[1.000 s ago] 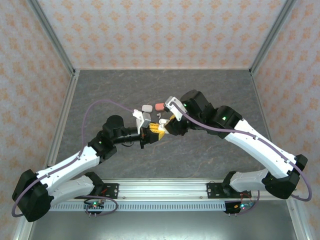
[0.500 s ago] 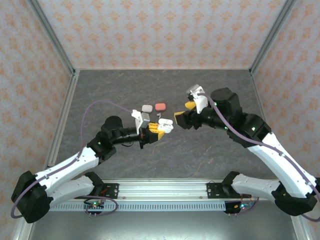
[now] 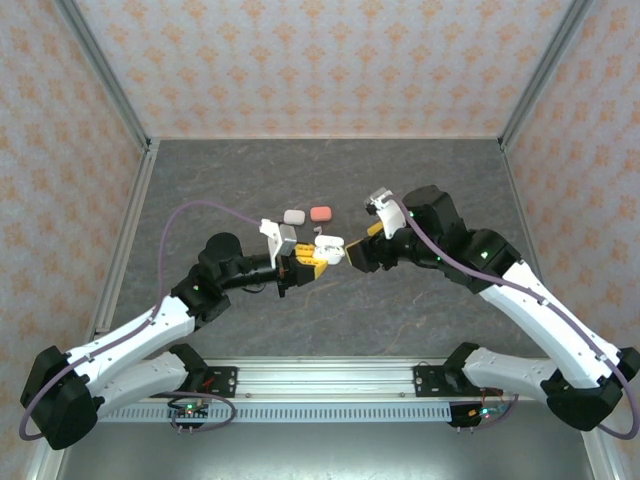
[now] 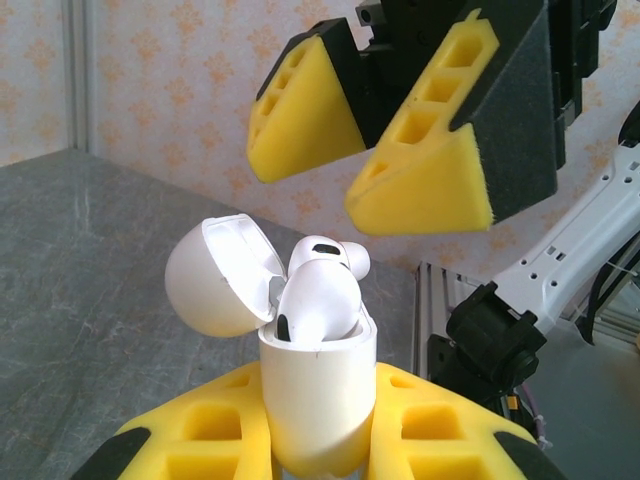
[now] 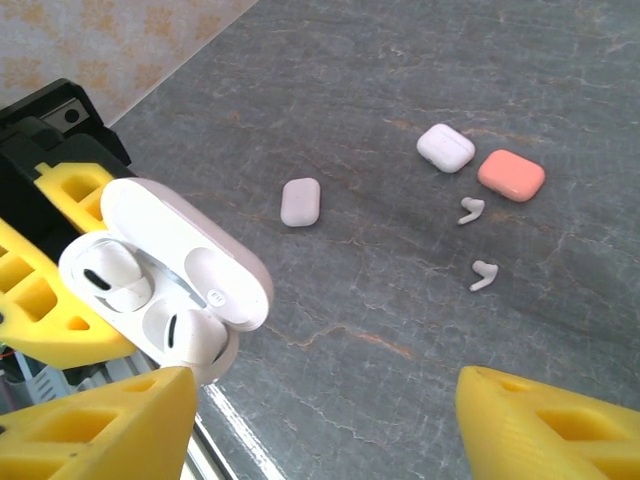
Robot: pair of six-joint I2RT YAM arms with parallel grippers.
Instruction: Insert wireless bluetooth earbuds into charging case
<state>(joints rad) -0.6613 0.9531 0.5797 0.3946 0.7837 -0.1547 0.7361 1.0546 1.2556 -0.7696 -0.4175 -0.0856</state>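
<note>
Left wrist: open white case [image 4: 318, 400], two earbuds [image 4: 318, 300] inside

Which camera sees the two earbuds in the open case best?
The right wrist camera: it looks down into the case, so both earbuds show side by side. The left wrist camera sees them side-on, one partly hiding the other. In the top camera the case is a tiny white blob.
</note>
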